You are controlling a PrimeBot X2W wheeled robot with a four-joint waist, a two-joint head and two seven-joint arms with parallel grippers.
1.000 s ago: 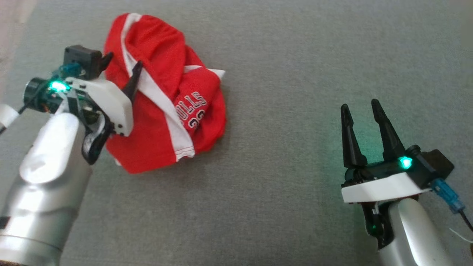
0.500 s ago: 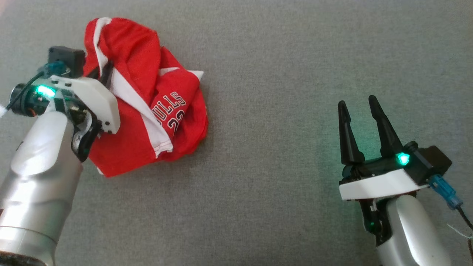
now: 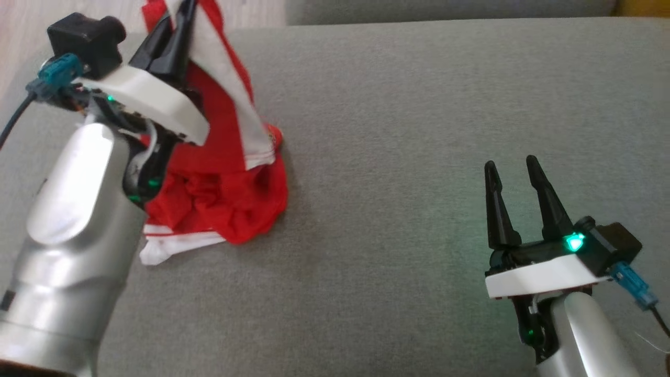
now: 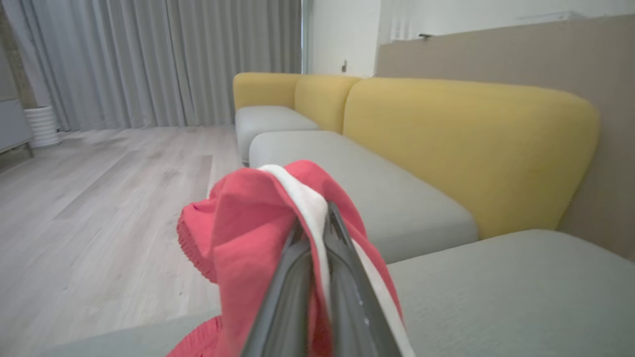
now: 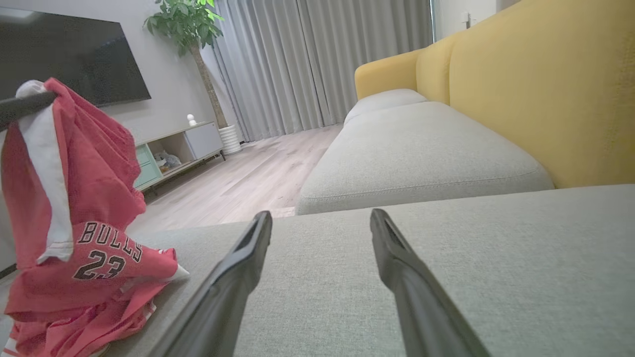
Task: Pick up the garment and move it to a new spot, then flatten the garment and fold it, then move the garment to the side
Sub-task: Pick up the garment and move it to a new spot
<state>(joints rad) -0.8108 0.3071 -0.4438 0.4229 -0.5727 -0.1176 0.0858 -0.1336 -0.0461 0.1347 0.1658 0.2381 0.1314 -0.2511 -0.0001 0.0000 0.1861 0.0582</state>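
Left gripper (image 3: 180, 13) clamped on a thin fold of the garment (image 3: 220, 193); right gripper (image 3: 511, 165) agape, empty; your risk: fold slips out as trailing cloth drags the cushion (image 3: 392, 131).

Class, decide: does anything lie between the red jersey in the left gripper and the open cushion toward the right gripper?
Nothing visible does. The left gripper is shut on the red jersey, whose lower folds rest on the grey cushion. The stretch of cushion toward the open right gripper carries no object.
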